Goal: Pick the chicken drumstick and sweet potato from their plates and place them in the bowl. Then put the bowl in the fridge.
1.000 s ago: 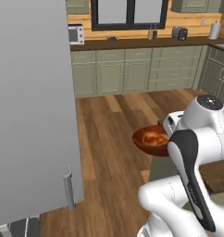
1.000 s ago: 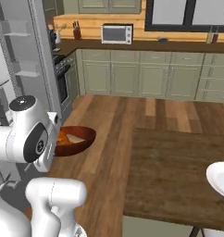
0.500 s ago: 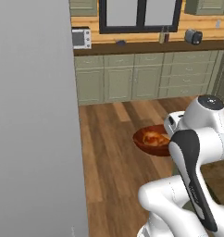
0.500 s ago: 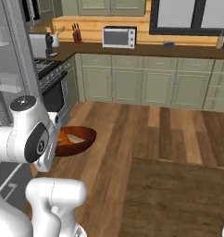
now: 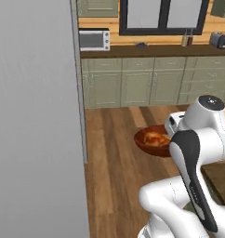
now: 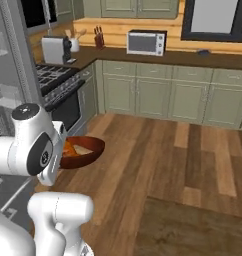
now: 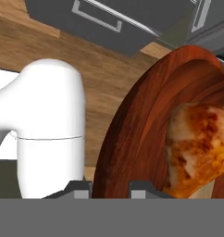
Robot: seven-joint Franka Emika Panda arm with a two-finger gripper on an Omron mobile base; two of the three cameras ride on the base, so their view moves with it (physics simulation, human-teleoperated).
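1. Both base views have swung round since a second ago: the dark table with the white plate has slid out of the right base view, and the grey fridge [image 5: 35,116] panel still takes up about as much of the left base view. That is us driving and turning, not the things moving.
2. We carry the bowl [image 5: 154,141] held up in the air over the wood floor [image 6: 158,150], level with the arm's upper joint, same as before relative to the arm.
3. In the hand view the gripper [image 7: 104,187] has its fingers clamped on the bowl's near rim, one tip either side of the wall.
4. Inside, the chicken drumstick [image 7: 197,152] lies against the bowl's inner wall. A paler orange piece beside it in the right base view could be the sweet potato [image 6: 83,149], but we cannot tell for sure.
5. So by our reckoning the loading is done, and what is left is getting the bowl onto a fridge shelf.
6. Around us: green cabinets [image 5: 137,86], a microwave [image 6: 145,42] on the counter, and the stove [image 6: 58,82] close to our left.
7. The fridge's grey panel stands with its broad face to us just left of the bowl, so we judge it the thing to steer round.
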